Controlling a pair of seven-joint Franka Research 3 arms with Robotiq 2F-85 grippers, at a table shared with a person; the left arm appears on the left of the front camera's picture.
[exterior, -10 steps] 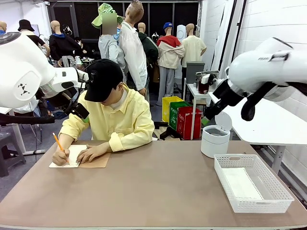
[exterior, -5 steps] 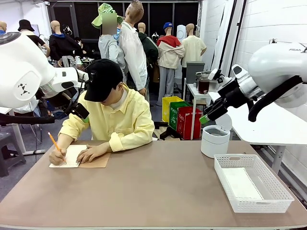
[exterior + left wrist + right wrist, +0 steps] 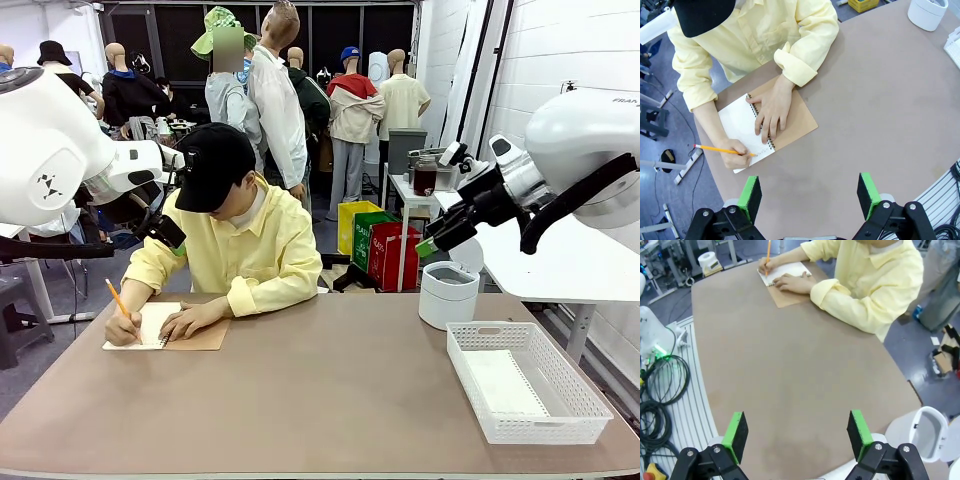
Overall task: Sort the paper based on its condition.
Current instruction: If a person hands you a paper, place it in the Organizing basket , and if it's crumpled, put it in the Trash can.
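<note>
1. The right arm [image 3: 580, 130] has swung its wrist upward since a second ago; the right gripper [image 3: 796, 434] hangs over the table [image 3: 330, 400], jaws apart, empty.
2. The left gripper [image 3: 809, 196], likewise spread and empty, hovers above bare table just short of the notebook [image 3: 742, 125].
3. One paper [image 3: 500, 385] sheet lies in the basket [image 3: 598, 408]; the person's hand [image 3: 737, 159] is writing, so sorting likely waits.

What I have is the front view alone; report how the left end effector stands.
Observer: The left end effector is open, its jaws wide apart, above bare table just short of the notebook.
Operator: Now give me the right one.
Observer: The right end effector is open too, with nothing between its jaws, looking down on bare table.
</note>
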